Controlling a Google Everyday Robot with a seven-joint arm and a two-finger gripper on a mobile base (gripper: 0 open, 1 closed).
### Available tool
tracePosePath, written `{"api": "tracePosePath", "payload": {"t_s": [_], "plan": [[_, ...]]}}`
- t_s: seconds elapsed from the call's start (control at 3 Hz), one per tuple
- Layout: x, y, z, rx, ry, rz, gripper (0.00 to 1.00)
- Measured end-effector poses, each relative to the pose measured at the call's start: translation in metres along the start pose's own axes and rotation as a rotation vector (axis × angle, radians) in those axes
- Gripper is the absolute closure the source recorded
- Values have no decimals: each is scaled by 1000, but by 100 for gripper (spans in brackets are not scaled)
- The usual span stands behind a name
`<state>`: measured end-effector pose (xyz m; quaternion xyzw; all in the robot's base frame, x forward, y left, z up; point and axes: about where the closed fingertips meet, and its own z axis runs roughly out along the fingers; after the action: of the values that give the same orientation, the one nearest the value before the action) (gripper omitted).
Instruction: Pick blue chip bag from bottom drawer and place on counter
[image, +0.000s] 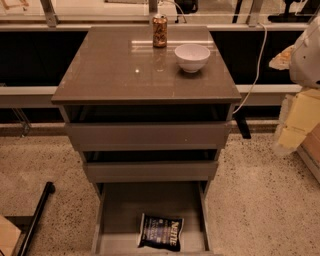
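The blue chip bag (160, 231) lies flat in the open bottom drawer (122, 210), near its front edge and a little right of the middle, with the white lettering facing up. The counter (120, 65) is the glossy grey-brown top of the cabinet above. My gripper is open and in view. Its yellowish fingers and a white rounded part of my arm (306, 55) show at the right edge, level with the counter and well away from the bag.
A white bowl (192, 56) and a brown drink can (160, 31) stand at the counter's back right. The two upper drawers (147, 135) are slightly open. A black pole (37, 215) leans at the lower left. A cardboard box stands at the right.
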<state>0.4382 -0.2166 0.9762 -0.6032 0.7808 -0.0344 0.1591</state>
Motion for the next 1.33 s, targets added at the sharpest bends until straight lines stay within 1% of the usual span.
{"api": "tracePosePath", "payload": {"t_s": [0.33,0.67,1.0,1.33], "plan": [[0,0,0,3,-2,2,0],[-2,-7,18,-9,-18,98,0],[2,-27,62,-39,-16,280,0],[-2,-45,131,-46,47,471,0]]}}
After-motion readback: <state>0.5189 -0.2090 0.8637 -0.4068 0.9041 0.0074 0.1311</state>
